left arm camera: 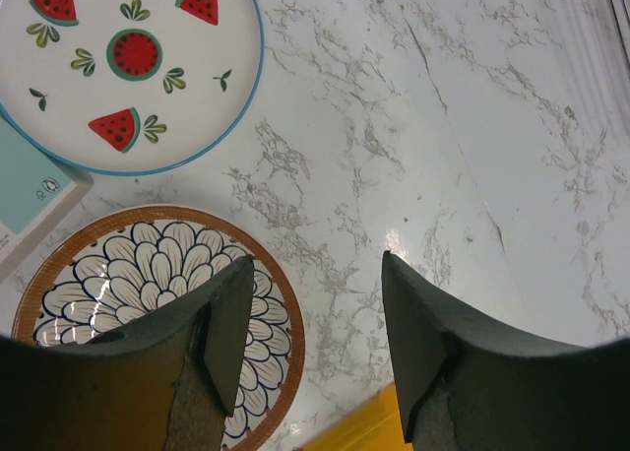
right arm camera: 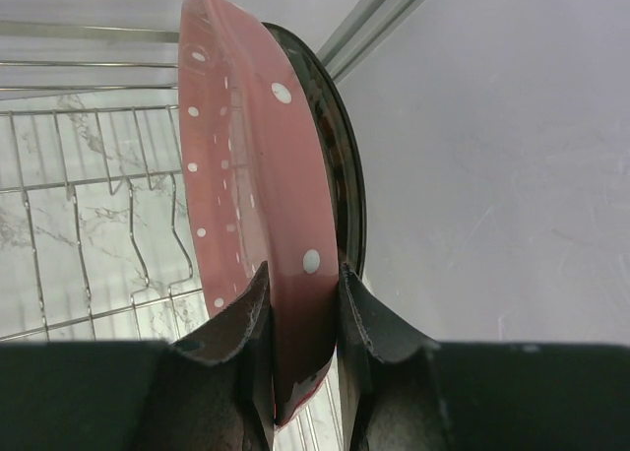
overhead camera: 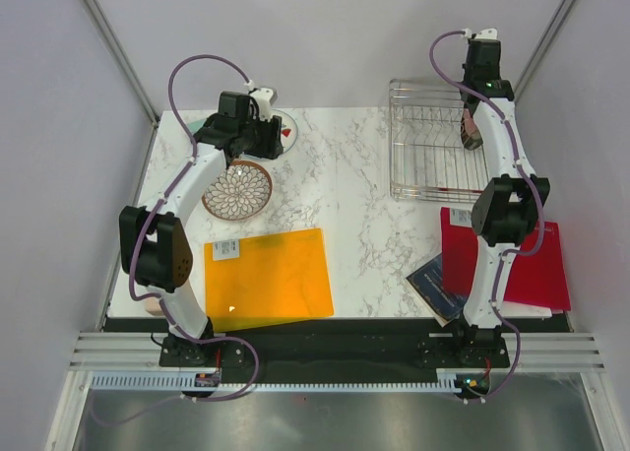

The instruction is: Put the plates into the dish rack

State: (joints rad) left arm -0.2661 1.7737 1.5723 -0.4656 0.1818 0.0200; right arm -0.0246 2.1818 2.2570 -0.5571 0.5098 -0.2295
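- The right hand [right arm camera: 300, 303] pinches the lower rim of the pink plate [right arm camera: 246, 156], held on edge in the middle of the right wrist view, above the rack [right arm camera: 98, 180], whose wires show at left.
- A dark plate [right arm camera: 349, 195] stands on edge just behind the pink one, on its right. Whether the two touch cannot be told.
- In the top view this pair sits at the rack's right end, in the upper right of the frame.
- The left hand [left arm camera: 315, 264], spread and holding nothing, hovers at the bottom of the left wrist view over the bare surface [left arm camera: 472, 126]. It is just right of the lattice plate [left arm camera: 128, 274]. The watermelon plate [left arm camera: 128, 67] lies flat at upper left.
- By the look of it, two plates are at the rack and two wait on the surface.
- Risk: the pinch takes only a short stretch of rim, so the pink plate could swing or slip on its way down.
- Risk: with the dark plate so close, a knock could tip or chip either one.
- Risk: a rim landing on a wire, not between two, could leave the plate toppling once released.
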